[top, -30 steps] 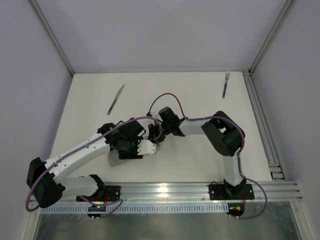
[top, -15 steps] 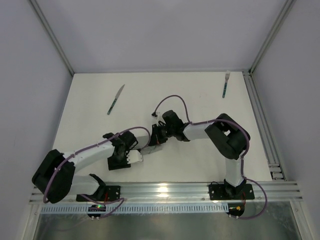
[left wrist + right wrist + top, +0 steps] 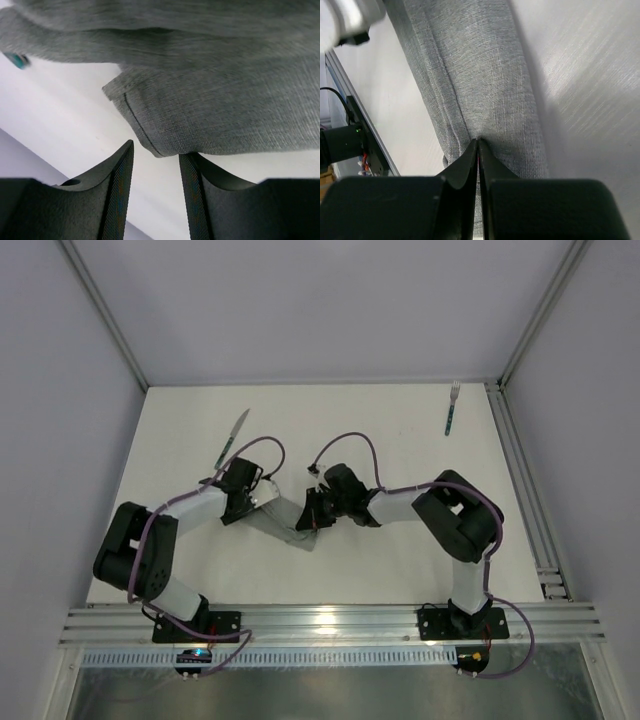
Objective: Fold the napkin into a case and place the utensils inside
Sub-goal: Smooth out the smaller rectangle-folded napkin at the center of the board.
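Note:
The napkin point(image 3: 284, 525) lies as a narrow grey strip at mid-table, running between my two grippers. My right gripper point(image 3: 308, 518) is shut on the napkin point(image 3: 480, 75), its tips point(image 3: 478, 141) pinching a ridge of the cloth. My left gripper point(image 3: 258, 498) is at the strip's left end. In the left wrist view its jaws point(image 3: 156, 150) stand apart over bare table, and a hemmed corner of the napkin point(image 3: 225, 110) sits just beyond the tips, not between them. The knife point(image 3: 231, 439) lies at the back left. The fork point(image 3: 452, 408) lies at the back right.
An aluminium rail point(image 3: 330, 620) carrying both arm bases runs along the near edge. A frame post point(image 3: 525, 490) borders the table on the right. Grey walls close in the back and sides. A blurred teal bit point(image 3: 17, 59) shows beyond the cloth in the left wrist view.
My left arm has swung from the near centre back and to the left, toward the knife, and the napkin now shows as a stretched strip. The right gripper has hardly moved.

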You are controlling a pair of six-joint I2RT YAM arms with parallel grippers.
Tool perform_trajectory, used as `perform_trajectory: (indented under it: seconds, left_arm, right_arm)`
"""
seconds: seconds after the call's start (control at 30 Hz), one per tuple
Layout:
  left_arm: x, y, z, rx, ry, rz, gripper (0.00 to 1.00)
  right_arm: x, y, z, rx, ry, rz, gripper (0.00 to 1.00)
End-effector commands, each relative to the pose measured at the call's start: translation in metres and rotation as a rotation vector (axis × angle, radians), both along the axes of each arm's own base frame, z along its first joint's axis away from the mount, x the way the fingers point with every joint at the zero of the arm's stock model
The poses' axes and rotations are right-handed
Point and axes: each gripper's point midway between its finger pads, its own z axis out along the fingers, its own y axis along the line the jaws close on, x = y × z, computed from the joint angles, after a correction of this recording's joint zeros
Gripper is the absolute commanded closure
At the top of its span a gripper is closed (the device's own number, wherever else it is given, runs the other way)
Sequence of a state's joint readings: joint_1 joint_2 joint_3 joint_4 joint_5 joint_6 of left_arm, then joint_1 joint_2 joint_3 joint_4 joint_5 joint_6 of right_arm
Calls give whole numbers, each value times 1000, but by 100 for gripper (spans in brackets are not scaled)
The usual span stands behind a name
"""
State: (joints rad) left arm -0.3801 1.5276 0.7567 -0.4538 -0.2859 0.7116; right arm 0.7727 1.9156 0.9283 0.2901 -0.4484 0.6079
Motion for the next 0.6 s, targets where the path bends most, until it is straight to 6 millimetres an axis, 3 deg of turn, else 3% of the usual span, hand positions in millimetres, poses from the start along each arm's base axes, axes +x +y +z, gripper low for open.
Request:
perform_trajectory:
  seconds: [0.0, 0.03, 0.17, 0.27, 0.3, 0.4, 0.43, 0.47, 0.53, 0.57]
  left_arm:
    - [63, -25, 4, -111, -184, -36, 56]
    - [69, -25, -3, -108, -178, -33, 56]
    - [117, -34, 4, -145, -240, 2, 56]
    - [132, -43, 10, -190, -262, -1, 56]
    - [124, -46, 9, -222, -219, 7, 57]
    - [107, -54, 37, -368, -158, -18, 60]
    - [83, -51, 37, -381, -69, -24, 61]
    - [69, -58, 55, -449, -47, -68, 62]
    - [39, -65, 65, -483, 42, -164, 64]
    - [12, -66, 76, -505, 111, -185, 64]
  right_arm:
    - [9, 2, -10, -38, 22, -84, 94]
    - [11, 5, -8, -29, 23, -87, 94]
    - [15, 23, -6, 2, 33, -93, 94]
    - [21, 26, -3, 15, 25, -114, 94]
    - [20, 25, -3, 14, 24, -113, 94]
    - [20, 25, 3, 20, 13, -109, 94]
    - [21, 25, 2, 18, 8, -103, 94]
    - [20, 25, 2, 16, 4, -95, 94]
    - [20, 30, 4, 26, 5, -73, 94]
    - [20, 31, 2, 27, 9, -66, 94]
